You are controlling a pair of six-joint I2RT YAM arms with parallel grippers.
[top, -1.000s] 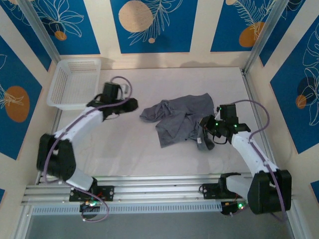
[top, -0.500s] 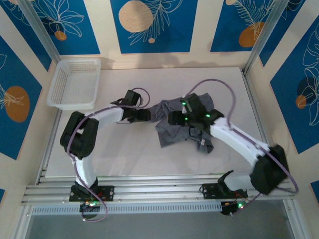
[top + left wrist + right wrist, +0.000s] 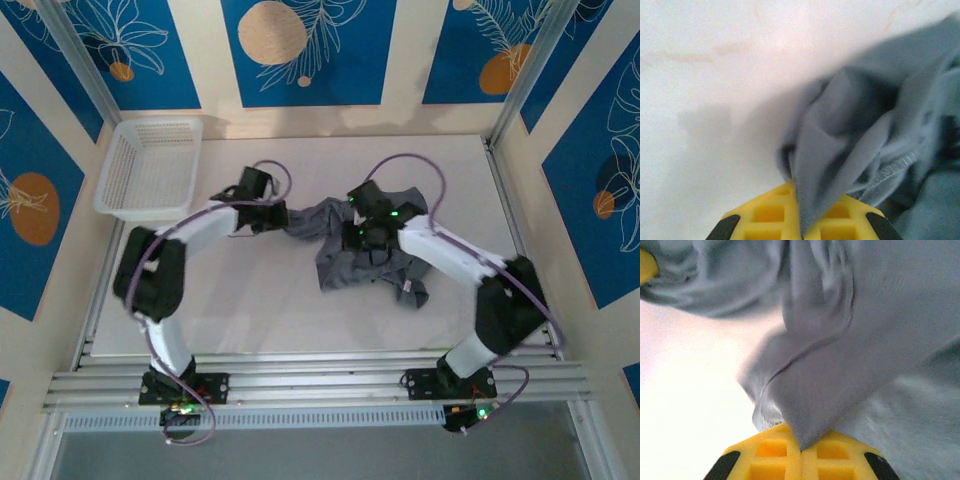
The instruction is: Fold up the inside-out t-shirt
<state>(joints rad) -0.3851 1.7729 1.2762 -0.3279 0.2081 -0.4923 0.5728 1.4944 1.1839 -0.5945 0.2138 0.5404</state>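
Observation:
The inside-out t-shirt (image 3: 345, 265) lies crumpled in a slate-grey heap on the middle of the white table. My left gripper (image 3: 284, 215) is at the heap's left tip. In the left wrist view its yellow fingers (image 3: 765, 217) are shut on a thin fold of the t-shirt (image 3: 850, 125), and a stitched hem shows to the right of it. My right gripper (image 3: 362, 238) sits over the heap's upper middle. In the right wrist view that gripper (image 3: 801, 447) is shut on a hemmed corner of the t-shirt (image 3: 865, 340), which is drawn up off the table.
A white mesh basket (image 3: 150, 165) stands at the back left corner. Metal frame posts and patterned walls close in the table (image 3: 250, 290) on three sides. Both arms arch inward, with purple cables looping above them.
Both arms have swung in from the sides to the t-shirt. Their jaws, open half a second ago, have now closed on folds of the fabric.

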